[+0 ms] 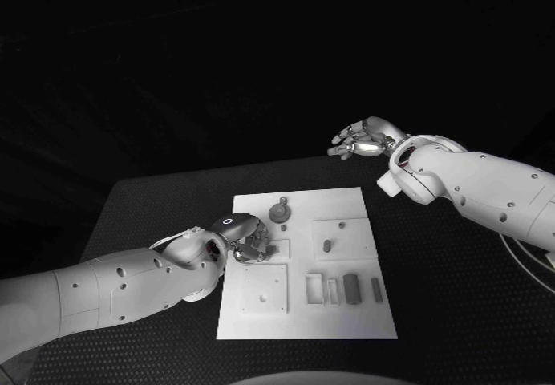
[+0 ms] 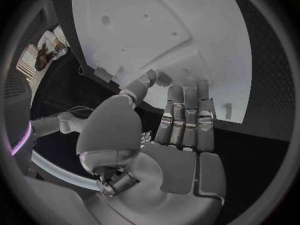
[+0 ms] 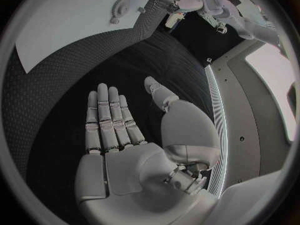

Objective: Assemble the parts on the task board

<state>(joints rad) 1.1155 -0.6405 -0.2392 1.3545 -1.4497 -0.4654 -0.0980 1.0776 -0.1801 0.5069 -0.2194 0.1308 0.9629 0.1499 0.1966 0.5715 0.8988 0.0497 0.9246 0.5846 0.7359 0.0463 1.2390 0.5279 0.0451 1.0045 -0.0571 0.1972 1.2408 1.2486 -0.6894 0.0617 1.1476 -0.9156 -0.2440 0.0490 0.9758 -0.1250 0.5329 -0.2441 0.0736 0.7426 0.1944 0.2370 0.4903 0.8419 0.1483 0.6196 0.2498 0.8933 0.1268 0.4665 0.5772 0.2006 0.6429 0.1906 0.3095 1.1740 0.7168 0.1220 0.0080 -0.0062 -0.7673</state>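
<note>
Black table (image 1: 151,208) — left hand (image 1: 243,239) flat-fingered on task board (image 1: 347,313); right hand (image 1: 364,138) raised, spread, empty.

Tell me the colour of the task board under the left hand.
White; the task board shows best in the head view, against the black table.

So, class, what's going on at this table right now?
A robot is assembling small parts on a white task board. Its left hand is down on the board's left side, fingers at a part there; whether it grips it is unclear. The right hand is open and empty, raised beyond the board's far edge. A round part and several bars lie untouched.
</note>
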